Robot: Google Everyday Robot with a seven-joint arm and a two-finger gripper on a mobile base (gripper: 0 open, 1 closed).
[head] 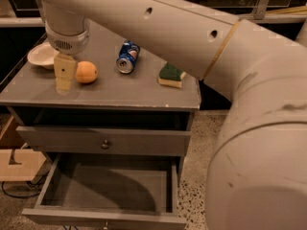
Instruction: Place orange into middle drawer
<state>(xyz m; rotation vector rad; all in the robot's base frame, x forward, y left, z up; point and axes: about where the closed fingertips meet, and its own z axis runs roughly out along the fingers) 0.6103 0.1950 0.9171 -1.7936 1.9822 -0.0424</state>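
Note:
The orange lies on the grey cabinet top, left of centre. My gripper hangs down from the wrist just left of the orange, low over the top, with a narrow gap between them; it holds nothing that I can see. The middle drawer is pulled wide open at the bottom of the view and is empty; its knob shows at the front edge. My big white arm crosses the top and right of the view.
A white bowl sits at the back left of the top. A blue soda can lies on its side in the middle. A green and yellow sponge lies at the right. The upper knobbed drawer stands slightly open.

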